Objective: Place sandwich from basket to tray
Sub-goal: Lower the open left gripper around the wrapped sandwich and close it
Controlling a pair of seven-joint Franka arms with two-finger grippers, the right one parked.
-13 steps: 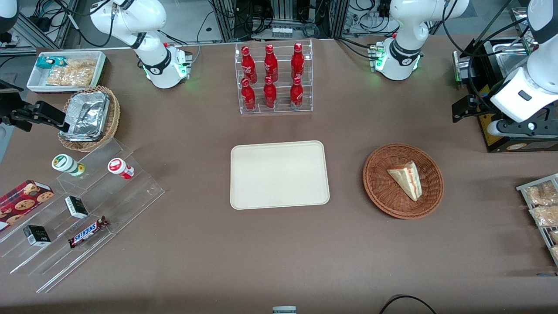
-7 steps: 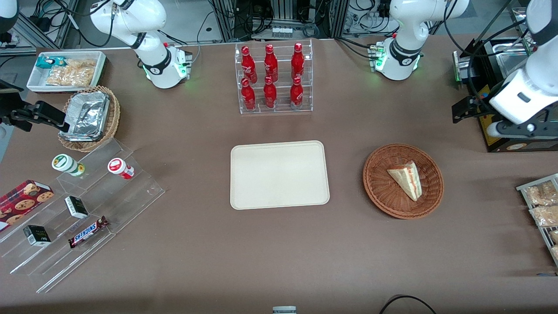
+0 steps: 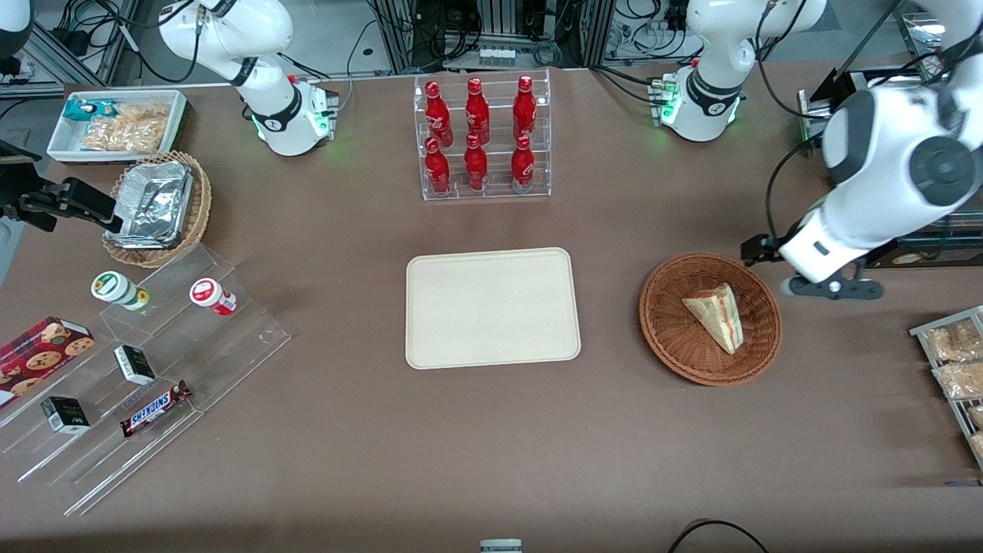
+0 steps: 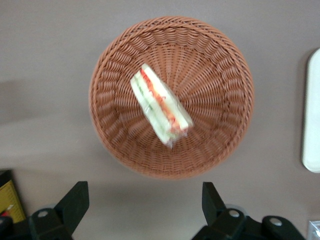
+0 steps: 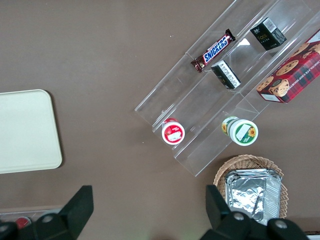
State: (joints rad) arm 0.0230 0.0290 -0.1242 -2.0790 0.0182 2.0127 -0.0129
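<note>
Arm poised beside the basket, nothing picked up.
The gripper (image 4: 142, 205) hangs above the table just beside the basket (image 3: 710, 318), fingers spread apart; the sandwich (image 3: 717, 316) lies inside, tray (image 3: 492, 307) bare nearby.

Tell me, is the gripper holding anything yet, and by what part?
Nothing is held. The gripper is open and empty, above the table beside the basket. The sandwich lies untouched in the basket.

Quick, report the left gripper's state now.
Left gripper: open, empty, hovering above the table beside the basket; the sandwich lies in it ungrasped.
</note>
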